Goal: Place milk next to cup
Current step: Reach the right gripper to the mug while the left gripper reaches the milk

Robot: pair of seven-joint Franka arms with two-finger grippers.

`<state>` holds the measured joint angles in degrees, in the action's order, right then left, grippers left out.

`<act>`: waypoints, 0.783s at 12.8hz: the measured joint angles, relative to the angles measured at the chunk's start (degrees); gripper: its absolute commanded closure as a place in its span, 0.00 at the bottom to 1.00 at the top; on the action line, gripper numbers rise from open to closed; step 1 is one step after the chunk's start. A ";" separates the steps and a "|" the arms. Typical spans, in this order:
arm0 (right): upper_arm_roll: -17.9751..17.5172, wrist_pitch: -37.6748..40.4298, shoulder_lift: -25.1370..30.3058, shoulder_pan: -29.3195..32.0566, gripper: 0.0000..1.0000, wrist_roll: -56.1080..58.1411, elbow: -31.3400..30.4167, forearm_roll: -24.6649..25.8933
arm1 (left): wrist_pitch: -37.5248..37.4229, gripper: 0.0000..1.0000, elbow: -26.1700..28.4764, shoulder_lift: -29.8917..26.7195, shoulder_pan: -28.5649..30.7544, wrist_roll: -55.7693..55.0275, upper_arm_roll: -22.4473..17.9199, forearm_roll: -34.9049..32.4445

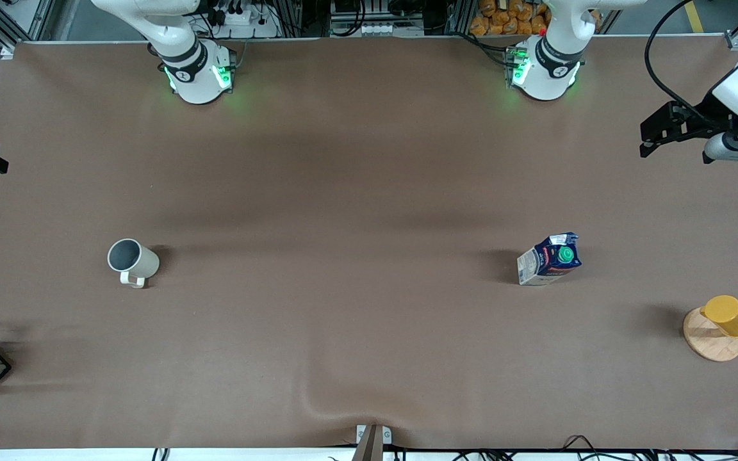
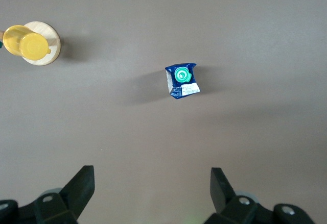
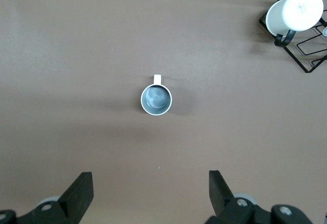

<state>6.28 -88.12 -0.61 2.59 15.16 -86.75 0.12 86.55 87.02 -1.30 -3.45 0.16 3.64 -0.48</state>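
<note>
Blue milk (image 1: pixel 549 258) (upright), cup (image 1: pixel 132 260) well apart

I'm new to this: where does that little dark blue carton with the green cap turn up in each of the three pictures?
Front view: the small dark blue milk carton with a round green cap stands toward the left arm's end of the table.
Left wrist view: the carton sits just above the middle, seen from overhead.
Right wrist view: not in it.
Shared landmark: the yellow cup on a wooden disc shows in the front and left wrist views.

The milk (image 1: pixel 549 258) carries print (too small to read).
</note>
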 measured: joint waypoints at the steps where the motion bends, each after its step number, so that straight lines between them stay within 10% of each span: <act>1: -0.18 0.00 0.00 -0.22 0.00 0.00 0.00 0.00 | 0.00 0.00 0.00 0.00 0.00 0.00 0.00 0.00; 10: 0.28 -0.11 -3.84 0.89 0.00 0.00 -0.63 0.02 | 0.22 0.00 -0.06 5.68 -2.45 -3.80 0.59 0.00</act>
<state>6.55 -88.23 -4.45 3.47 15.16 -87.38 0.15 86.78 86.96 4.39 -5.90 -3.65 4.23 -0.48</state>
